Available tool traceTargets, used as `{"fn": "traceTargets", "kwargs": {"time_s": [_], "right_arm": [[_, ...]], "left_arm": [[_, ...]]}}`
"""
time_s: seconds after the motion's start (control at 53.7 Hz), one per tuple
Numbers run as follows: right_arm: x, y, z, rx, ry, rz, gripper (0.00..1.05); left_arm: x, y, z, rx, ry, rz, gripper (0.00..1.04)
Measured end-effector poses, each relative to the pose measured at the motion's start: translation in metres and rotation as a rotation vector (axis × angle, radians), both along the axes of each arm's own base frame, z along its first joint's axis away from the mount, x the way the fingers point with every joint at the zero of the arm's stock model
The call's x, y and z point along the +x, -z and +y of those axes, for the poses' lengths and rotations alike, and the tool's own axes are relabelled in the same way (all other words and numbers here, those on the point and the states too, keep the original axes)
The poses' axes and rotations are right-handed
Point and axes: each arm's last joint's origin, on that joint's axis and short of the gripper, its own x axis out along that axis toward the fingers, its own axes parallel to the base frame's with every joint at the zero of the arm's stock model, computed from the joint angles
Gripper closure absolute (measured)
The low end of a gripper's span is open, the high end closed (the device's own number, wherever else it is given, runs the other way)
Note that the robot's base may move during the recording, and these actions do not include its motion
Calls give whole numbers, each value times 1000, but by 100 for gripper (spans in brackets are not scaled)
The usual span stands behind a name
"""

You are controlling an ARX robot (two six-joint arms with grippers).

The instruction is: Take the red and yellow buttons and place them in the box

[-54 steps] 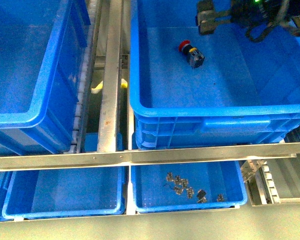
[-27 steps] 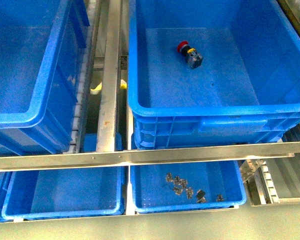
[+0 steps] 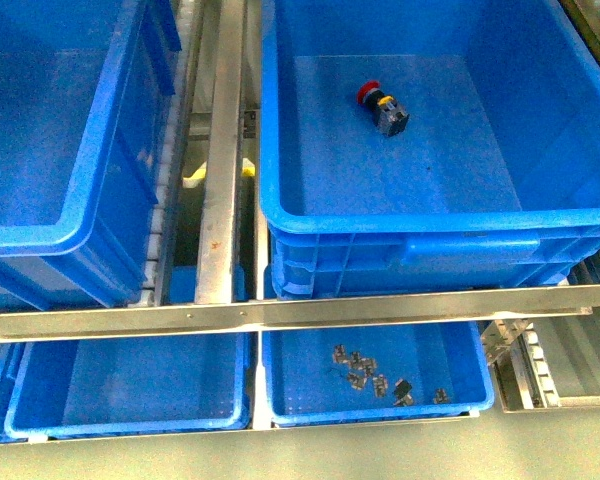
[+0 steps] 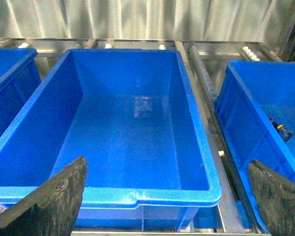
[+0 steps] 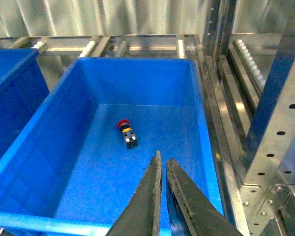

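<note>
Left jaws wide | right jaws closed, empty | one red button (image 3: 382, 108) in box (image 3: 430, 222)

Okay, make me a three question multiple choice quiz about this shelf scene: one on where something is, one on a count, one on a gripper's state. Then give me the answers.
1. Where is the red-capped button?
A. in a shallow lower tray
B. on the floor of the right-hand deep blue crate
C. in the left-hand deep crate

2. How many buttons lie in that crate?
A. three
B. two
C. one

3. How is the left gripper?
A. wide open, holding nothing
B. shut on a button
C. shut on a crate rim

Answers:
1 B: the front view shows it on that crate's floor, towards the far wall.
2 C: the front and right wrist views show only one.
3 A: the left wrist view shows its jaws far apart and gripping nothing.
</note>
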Motion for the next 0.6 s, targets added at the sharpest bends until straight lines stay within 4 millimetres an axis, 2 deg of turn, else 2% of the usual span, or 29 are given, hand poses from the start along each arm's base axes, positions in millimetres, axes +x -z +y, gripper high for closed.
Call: {"fn": "traceTargets", "kwargs": {"time_s": [0.223,0.596], "right_arm": [[-24,15,0,-1,-4,9,101],[-41,5,0,-1,-4,-24,101]], "left_arm": [[0,0,0,0,0,0,8],[0,0,0,0,0,0,8]]}}
